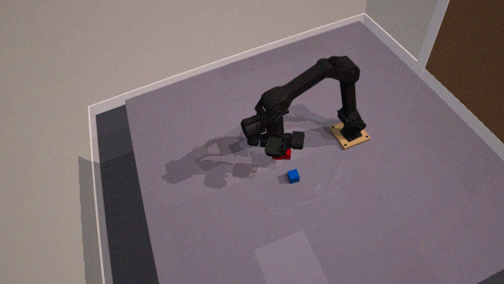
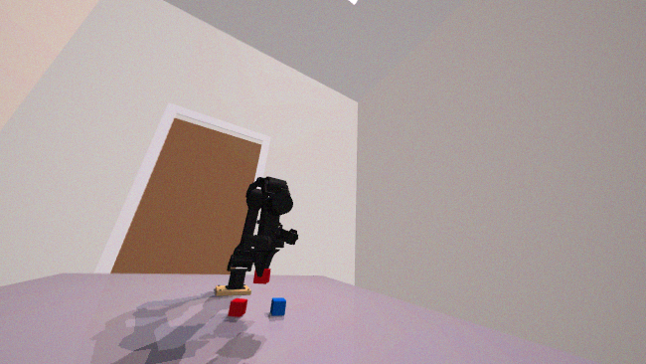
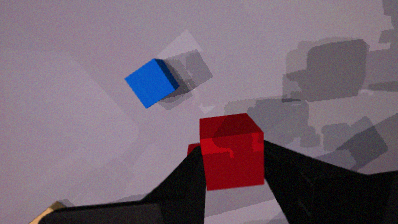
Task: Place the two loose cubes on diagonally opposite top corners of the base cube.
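While the gripper [image 1: 280, 154] [image 2: 260, 273] [image 3: 228, 149] holds one red cube [image 2: 262, 276] [image 3: 232, 155] aloft, we find two cubes below.
We record its fingers partly open, closed on that cube's sides; in the exterior view, the other red cube [image 2: 238, 307] [image 3: 192, 149] rests lower left of centre, with the blue cube [image 2: 278, 306] [image 1: 293, 176] [image 3: 151, 83] near its right, apart.

Wrist view: the floor-level red cube [image 1: 288, 154] [image 2: 237, 308] [image 3: 192, 149] is mostly hidden behind the held cube [image 2: 262, 276] [image 3: 233, 161]; left of that, the base plate [image 1: 345, 146] [image 2: 222, 292] [image 3: 46, 213] is cut off.
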Tool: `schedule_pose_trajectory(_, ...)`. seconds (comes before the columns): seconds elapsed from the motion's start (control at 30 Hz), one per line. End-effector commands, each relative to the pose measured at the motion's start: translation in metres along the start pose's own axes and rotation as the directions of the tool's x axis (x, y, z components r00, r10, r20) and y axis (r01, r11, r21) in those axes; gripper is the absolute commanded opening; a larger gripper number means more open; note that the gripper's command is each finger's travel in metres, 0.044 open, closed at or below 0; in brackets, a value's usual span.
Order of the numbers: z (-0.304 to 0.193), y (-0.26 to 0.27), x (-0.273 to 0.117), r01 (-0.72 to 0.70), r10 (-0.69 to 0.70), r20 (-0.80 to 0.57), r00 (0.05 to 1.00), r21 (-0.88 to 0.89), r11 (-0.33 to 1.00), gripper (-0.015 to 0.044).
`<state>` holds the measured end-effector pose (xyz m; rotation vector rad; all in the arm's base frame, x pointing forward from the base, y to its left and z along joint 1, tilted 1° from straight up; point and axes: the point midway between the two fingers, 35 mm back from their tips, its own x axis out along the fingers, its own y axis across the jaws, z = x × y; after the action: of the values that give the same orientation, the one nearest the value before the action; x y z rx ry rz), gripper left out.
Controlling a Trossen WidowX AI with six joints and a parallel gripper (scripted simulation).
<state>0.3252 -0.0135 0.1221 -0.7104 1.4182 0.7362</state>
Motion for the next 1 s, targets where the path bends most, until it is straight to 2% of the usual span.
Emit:
schedule_pose_trajectory(0.0, 0.007, 0.005, 0.002, 0.001, -0.001, -0.004, 1.0, 0.034, 0.999, 0.0105)
schedule_pose_trajectory(0.97, 0.056, 0.05, 0.019, 0.01, -0.003, -0.024, 1.0, 0.299, 0.954, 0.0105)
